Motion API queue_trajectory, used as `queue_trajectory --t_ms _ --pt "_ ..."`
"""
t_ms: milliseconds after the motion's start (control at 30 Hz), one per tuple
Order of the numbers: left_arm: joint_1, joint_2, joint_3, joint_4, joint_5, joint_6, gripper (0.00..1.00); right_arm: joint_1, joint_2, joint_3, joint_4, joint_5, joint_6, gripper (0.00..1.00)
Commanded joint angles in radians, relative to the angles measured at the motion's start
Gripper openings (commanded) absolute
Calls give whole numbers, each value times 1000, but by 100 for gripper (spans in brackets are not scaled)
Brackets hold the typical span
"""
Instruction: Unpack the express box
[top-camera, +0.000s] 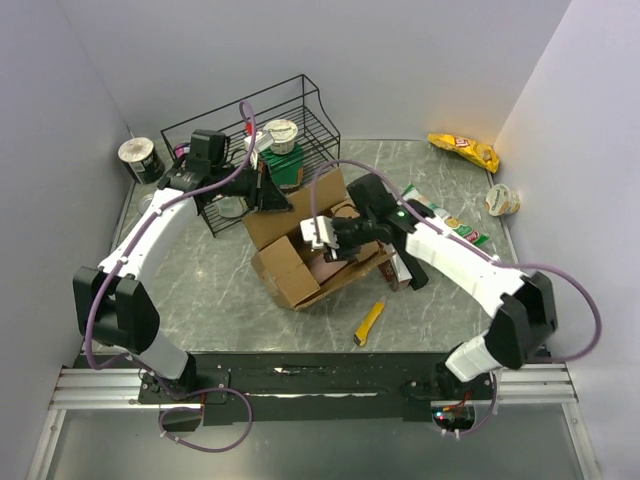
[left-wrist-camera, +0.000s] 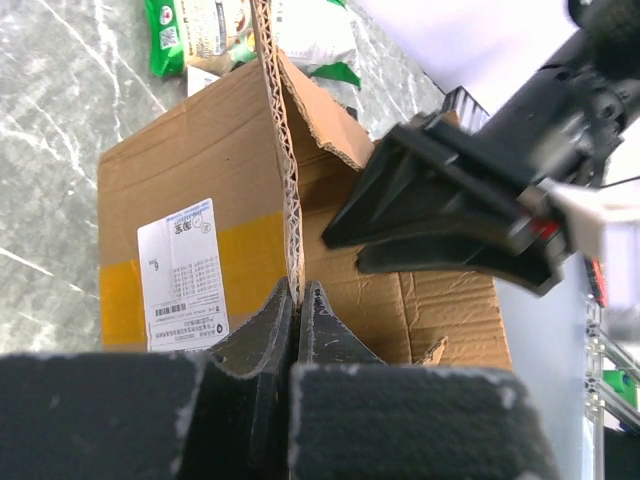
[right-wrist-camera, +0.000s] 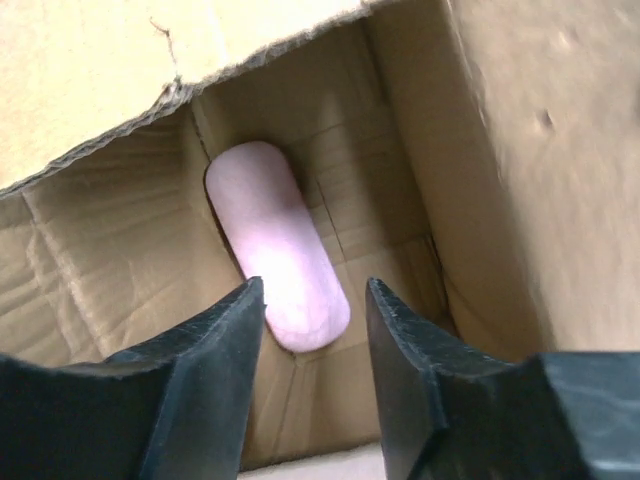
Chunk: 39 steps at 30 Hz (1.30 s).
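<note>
I'm pinching the express box (left-wrist-camera: 225, 165) by its flap in my left fingers (left-wrist-camera: 250, 340); my right fingers (right-wrist-camera: 215, 350) are hanging spread, framing a pink lump (right-wrist-camera: 275, 260).

White shipping label (left-wrist-camera: 183, 275) on the express box (left-wrist-camera: 200, 170): barcode and small print, too fine to read, one large character looks like "6". Yellow chip bag (top-camera: 463, 150): red logo, illegible. Green pack (left-wrist-camera: 170, 30): print unreadable.
</note>
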Motion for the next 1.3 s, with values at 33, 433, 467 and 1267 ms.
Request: queue_trajectory --t_ms 33,433,467,1267 --pt "1 -8 -20 71 60 -31 1 15 157 152 -282 15 -204 61" --pt "3 44 -14 21 164 -4 1 47 329 51 -172 141 -293 79" --pt "3 49 -14 27 170 -7 1 50 357 54 -163 144 -290 79" --pt "26 105 42 16 105 -14 1 -10 80 132 9 3 88 7"
